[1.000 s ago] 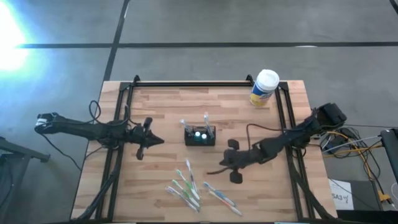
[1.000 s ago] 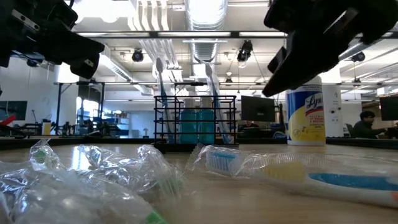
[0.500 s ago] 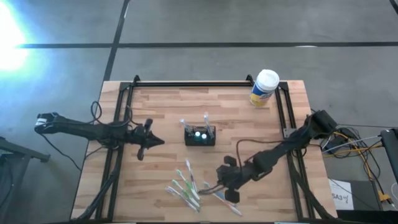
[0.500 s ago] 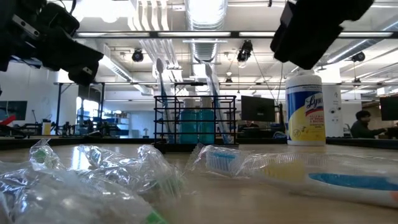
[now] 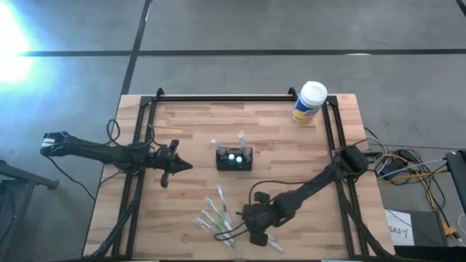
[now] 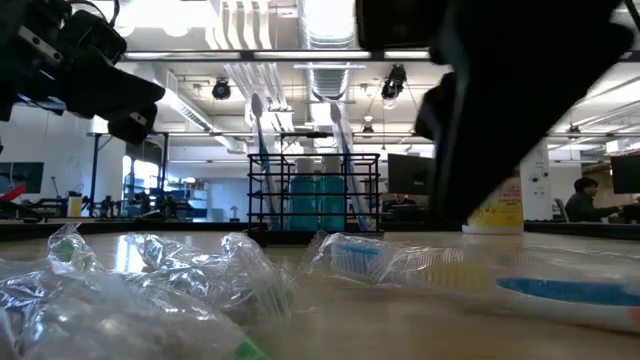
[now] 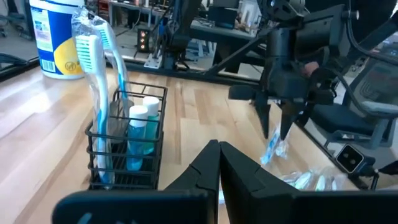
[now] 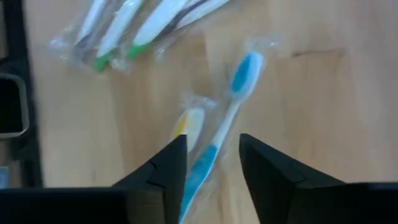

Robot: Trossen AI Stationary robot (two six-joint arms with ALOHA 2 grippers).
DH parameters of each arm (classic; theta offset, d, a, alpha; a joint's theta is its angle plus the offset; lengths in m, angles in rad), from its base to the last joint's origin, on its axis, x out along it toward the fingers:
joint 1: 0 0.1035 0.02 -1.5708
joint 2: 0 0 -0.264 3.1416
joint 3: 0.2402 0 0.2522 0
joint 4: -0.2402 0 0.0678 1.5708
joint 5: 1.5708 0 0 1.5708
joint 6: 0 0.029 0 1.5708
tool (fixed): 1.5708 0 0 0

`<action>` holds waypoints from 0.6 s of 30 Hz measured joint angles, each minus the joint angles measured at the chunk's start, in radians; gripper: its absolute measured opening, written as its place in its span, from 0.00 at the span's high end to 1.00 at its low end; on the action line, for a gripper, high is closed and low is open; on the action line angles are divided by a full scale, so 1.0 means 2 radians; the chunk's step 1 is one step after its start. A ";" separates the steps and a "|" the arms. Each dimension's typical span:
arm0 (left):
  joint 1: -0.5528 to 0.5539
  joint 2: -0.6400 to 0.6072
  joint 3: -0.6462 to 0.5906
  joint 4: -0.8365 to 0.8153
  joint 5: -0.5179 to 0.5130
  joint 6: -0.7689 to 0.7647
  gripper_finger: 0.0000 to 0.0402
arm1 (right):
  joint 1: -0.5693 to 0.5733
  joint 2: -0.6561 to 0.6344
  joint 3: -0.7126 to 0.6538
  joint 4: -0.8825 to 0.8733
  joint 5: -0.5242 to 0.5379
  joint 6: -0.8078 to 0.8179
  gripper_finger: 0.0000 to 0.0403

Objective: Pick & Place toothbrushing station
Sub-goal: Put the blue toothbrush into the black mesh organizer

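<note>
Left wrist view: toothbrushing station [image 7: 127, 146] holds two wrapped toothbrushes [image 7: 99, 68] upright; left end effector [image 7: 217, 163] together, right end effector [image 8: 210, 163] apart.

Bright glare at the high view's left edge; blurred wrapped toothbrushes [image 6: 160, 290] in low foreground.

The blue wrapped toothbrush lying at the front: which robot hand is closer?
Right. The right gripper hovers open directly over the blue toothbrush; the left gripper waits beside the organiser.
</note>
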 joint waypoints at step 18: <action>0.000 0.000 0.000 0.002 0.002 -0.027 0.97 | -0.011 0.010 -0.021 0.017 0.002 0.006 0.53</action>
